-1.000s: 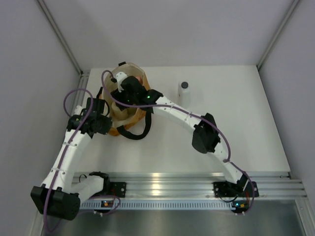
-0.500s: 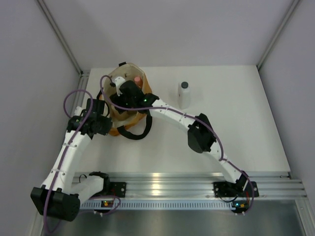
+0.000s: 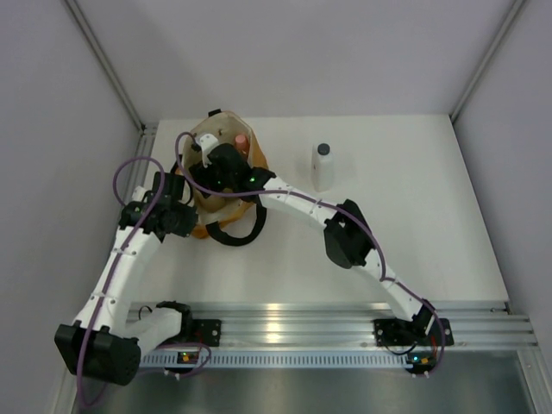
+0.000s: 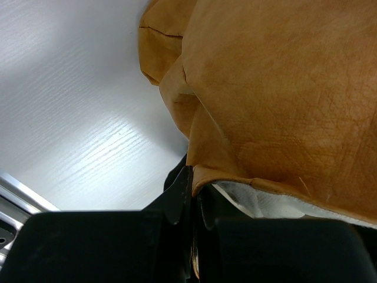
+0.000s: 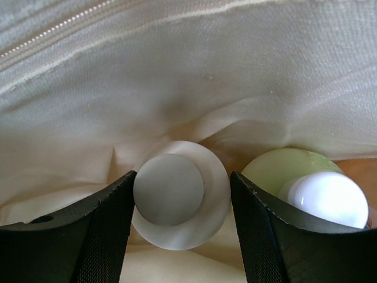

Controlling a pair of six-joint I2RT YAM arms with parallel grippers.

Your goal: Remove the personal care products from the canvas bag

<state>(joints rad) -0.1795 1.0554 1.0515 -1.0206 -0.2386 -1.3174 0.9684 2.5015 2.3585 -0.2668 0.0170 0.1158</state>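
The mustard canvas bag [image 3: 200, 228] stands at the table's back left, its cream lining [image 5: 177, 76] showing. My right gripper [image 3: 221, 160] reaches down into its mouth. Its jaws stand open [image 5: 182, 177] on either side of a cream bottle [image 5: 194, 227] seen from above, the left finger [image 5: 106, 224] against its grey cap. A pale yellow-green bottle [image 5: 274, 168] with a white pump top sits just right of the right finger. An orange-pink bottle's pink cap [image 3: 241, 140] shows inside the bag. A white bottle with a dark cap [image 3: 322, 166] stands on the table. My left gripper [image 4: 193, 187] is shut on the bag's rim [image 4: 247, 183].
One of the bag's black strap handles [image 3: 233, 235] lies on the white table [image 3: 405, 224] in front of the bag. Grey walls close in at the back and both sides. An aluminium rail [image 3: 285, 323] runs along the near edge.
My right wrist has shifted a little lower inside the bag's mouth. Its jaws have widened slightly. The left arm has stayed put.
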